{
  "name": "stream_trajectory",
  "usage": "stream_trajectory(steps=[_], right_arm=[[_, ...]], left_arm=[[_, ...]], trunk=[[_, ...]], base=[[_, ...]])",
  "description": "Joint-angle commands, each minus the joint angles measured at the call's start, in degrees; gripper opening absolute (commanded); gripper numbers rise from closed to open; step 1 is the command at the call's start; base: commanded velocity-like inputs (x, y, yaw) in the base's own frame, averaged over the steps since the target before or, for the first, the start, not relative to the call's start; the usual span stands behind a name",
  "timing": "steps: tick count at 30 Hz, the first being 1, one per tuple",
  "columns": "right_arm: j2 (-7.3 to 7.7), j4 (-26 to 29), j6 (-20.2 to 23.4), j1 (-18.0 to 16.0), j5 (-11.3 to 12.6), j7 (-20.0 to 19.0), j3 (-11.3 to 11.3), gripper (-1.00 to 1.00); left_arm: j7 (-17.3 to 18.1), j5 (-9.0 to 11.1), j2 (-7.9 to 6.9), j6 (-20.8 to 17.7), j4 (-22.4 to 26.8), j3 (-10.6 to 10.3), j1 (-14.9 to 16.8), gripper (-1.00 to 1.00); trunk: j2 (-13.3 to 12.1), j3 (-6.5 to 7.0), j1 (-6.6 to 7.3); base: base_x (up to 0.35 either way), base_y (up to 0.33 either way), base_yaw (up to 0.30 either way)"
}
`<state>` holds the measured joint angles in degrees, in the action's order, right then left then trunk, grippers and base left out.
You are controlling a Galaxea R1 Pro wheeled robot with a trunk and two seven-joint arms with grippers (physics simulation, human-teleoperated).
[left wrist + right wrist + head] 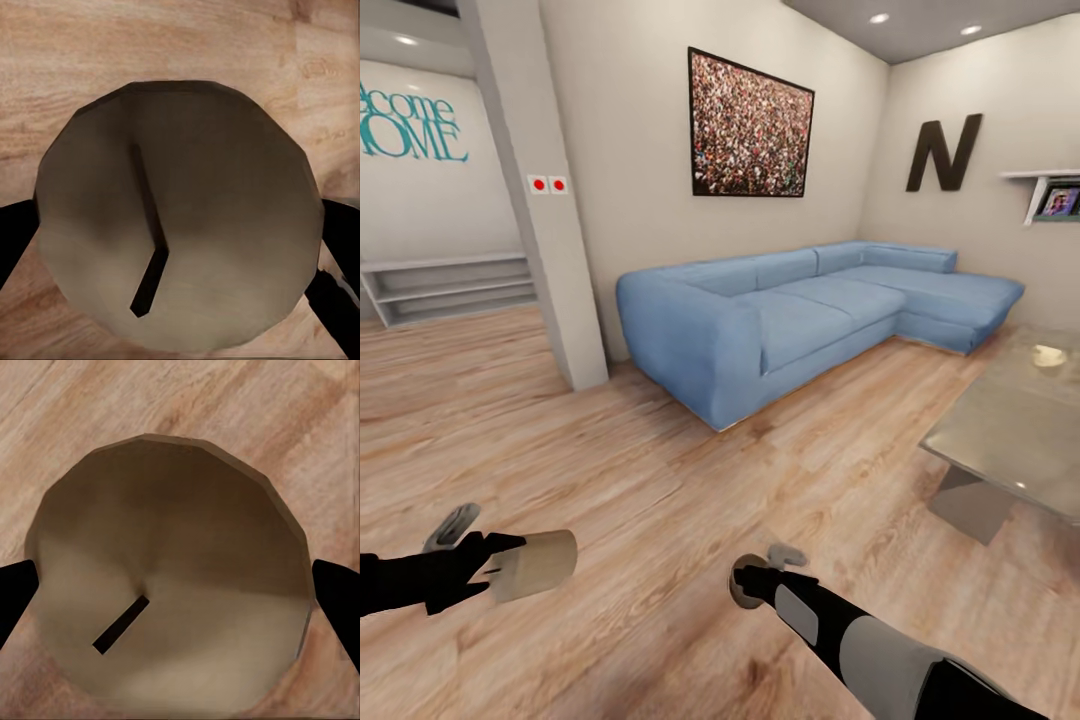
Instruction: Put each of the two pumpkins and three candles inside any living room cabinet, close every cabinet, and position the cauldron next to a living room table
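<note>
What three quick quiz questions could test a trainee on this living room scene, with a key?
1. True or false: each gripper holds a candle.
2. Which piece of furniture is at the head view's right edge? A) glass table B) wardrobe C) bed
3. Fill in: the sofa is ___ in colour.

Key:
1. True: the left gripper holds a candle, and the right gripper holds a second candle, wick end facing each wrist camera.
2. A, the glass table.
3. Blue, the sofa by the wall.

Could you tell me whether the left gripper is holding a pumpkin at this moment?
No, the left gripper is shut on a pale candle, its flat top and dark wick facing the left wrist camera.
</note>
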<state>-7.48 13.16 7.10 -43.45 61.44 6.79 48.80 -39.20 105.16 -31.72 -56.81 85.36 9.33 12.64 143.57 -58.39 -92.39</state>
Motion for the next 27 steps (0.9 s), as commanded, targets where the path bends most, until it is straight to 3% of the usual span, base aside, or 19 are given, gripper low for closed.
stream_trajectory(steps=[1,8,14,27], right_arm=[[0.04,0.12,0.23,-0.06,0.26,0.44,0.36,-1.00],[0.02,0.11,0.51,-0.06,0.29,0.48,0.25,-1.00],[0.01,0.14,0.49,-0.06,0.28,0.46,0.29,-1.00],[0.04,0.88,0.04,-0.07,0.18,-0.65,0.35,-1.00]], left_arm=[[-0.52,0.93,-0.01,0.04,0.06,0.08,0.02,-1.00],[-0.42,1.00,-0.01,0.04,0.16,0.23,0.02,-1.00],[-0.50,1.04,-0.01,0.02,0.17,0.25,0.02,-1.00],[-0.83,1.12,0.06,0.04,0.15,0.16,0.02,-1.00]], trunk=[[0.03,-0.05,0.02],[0.03,-0.05,0.02],[-0.05,1.28,0.17],[-0.23,3.79,0.51]], base=[[-0.027,0.000,-0.293],[-0.005,0.000,-0.293],[0.000,0.000,-0.278],[0.000,0.000,-0.072]])
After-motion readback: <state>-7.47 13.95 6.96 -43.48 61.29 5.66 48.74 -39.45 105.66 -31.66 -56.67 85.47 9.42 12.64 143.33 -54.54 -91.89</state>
